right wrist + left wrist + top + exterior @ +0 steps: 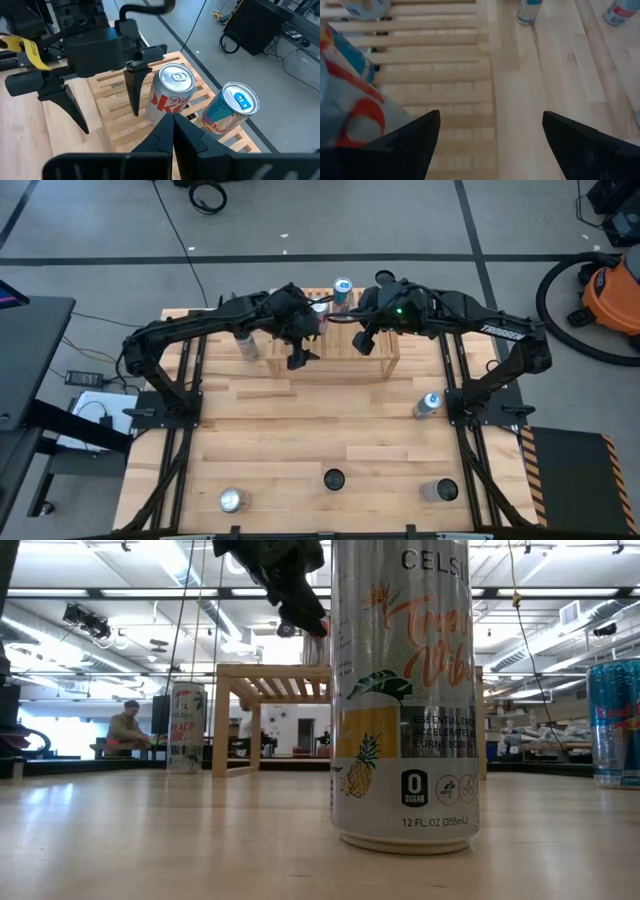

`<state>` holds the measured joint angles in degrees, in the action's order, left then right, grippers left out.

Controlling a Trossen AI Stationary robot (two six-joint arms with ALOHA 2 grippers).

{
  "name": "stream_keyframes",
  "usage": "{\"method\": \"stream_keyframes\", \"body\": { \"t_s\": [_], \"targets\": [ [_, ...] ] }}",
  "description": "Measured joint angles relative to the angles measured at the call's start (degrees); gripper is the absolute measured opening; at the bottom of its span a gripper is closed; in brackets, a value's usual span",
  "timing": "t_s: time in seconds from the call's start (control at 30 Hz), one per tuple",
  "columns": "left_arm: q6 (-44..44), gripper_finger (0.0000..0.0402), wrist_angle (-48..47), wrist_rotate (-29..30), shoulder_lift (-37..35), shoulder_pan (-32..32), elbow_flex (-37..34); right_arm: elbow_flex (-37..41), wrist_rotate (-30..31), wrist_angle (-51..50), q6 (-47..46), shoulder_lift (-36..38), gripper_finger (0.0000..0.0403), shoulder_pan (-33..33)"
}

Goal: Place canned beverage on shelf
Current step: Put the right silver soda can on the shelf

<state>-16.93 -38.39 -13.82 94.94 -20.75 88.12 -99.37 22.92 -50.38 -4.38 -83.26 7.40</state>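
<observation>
Big open workshop room with grey floor around a wooden desk (pixel 300 430), orange shop vac (pixel 612 295) off by the far right corner. Sitting at the far middle of the desk: shelf (pixel 345 348), light wood, slatted top, open-frame sides. Two cans up on those slats, side by side near the far edge – silver-and-red soda can (pixel 170 97) and blue-and-silver energy drink can (pixel 229 111), both upright, tops sealed. Not touching each other from the look of the right wrist view.

Left gripper (pixel 297 340) hanging over the left end of the shelf, fingers (pixel 410 142) spread wide and holding nothing, soda can just beside it. Right gripper (pixel 365 340) over the right half of the shelf, fingers (pixel 172 130) pinched shut on nothing, tips pointing toward the two cans.

Rest of the cans scattered on the desk: tall pineapple-print can (pixel 403 690) right up against the low camera, another can (pixel 246 346) left of the shelf, one more (pixel 428 404) on the right side, plus two near the front edge (pixel 231 499) and (pixel 441 491). All standing upright.

Person (pixel 127 728) seated way back in the room.
</observation>
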Motion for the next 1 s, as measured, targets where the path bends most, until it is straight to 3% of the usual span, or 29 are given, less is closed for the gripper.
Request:
{"method": "stream_keyframes", "body": {
  "t_s": [0.7,1.0],
  "targets": [
    [1.8,0.0355,1.2,0.0,0.0,-5.4,0.0,0.0,0.0,-0.8,0.0,0.0,0.0013,0.0],
    [2.4,0.0355,-0.4,0.0,0.0,-2.6,0.0,0.0,0.0,-1.4,0.0,0.0,0.0013,0.0]
  ]
}}
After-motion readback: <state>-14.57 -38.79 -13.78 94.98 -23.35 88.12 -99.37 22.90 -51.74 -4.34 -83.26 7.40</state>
